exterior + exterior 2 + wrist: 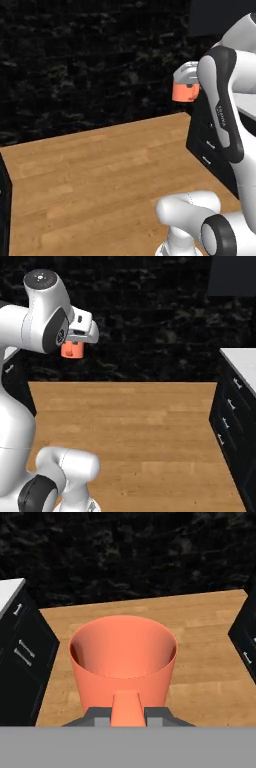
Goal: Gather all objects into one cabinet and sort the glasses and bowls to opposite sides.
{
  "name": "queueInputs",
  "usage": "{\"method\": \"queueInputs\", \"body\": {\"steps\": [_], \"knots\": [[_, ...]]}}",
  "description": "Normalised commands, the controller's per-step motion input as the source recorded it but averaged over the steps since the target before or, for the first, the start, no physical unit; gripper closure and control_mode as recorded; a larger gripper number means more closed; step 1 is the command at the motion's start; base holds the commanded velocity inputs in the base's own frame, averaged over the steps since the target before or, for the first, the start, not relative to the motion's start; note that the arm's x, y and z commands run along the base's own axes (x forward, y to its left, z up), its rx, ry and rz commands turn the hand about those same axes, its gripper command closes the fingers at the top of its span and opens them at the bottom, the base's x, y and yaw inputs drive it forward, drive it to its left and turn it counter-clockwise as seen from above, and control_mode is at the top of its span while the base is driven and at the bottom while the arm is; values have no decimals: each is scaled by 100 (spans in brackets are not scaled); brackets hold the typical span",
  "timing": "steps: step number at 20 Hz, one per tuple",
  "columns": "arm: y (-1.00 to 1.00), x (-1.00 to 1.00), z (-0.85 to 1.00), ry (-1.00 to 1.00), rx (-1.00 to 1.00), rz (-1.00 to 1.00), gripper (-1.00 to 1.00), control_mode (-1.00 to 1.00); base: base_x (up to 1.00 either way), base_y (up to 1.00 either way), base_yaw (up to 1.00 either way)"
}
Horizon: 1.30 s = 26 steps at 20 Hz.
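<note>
My gripper [186, 84] is raised high over the wooden floor and is shut on a bright orange cup [186, 93], one of the glasses. In the right base view the orange cup [72, 350] hangs under the gripper [75, 343] at the upper left, in front of the dark stone wall. Seen from the hand, the cup [122, 657] is upright with its empty inside facing me, and the gripper [127, 714] pinches its handle. A corner of a black upper cabinet [232, 276] shows at the top right. The bowls are out of view.
Black drawers [235, 421] with short silver pulls under a white counter [242, 362] stand on the right. More black drawers [209, 145] are just beyond the arm. The wooden floor [140, 426] stretches to the dark stone wall [150, 321].
</note>
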Motion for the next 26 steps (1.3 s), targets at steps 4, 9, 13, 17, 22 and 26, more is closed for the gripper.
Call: {"method": "queueInputs", "body": {"steps": [4,9,13,17,22,26], "knots": [[0,0,0,0,0,0,100,100,100,0,-14],[0,0,0,0,0,0,100,100,99,0,-17],[0,0,0,0,0,0,100,100,40,-28,-40],[0,0,0,0,0,0,100,100,1,-28,-46],[0,0,0,0,0,0,100,100,0,-13,-45],[0,0,0,0,0,0,100,100,3,0,-47]]}}
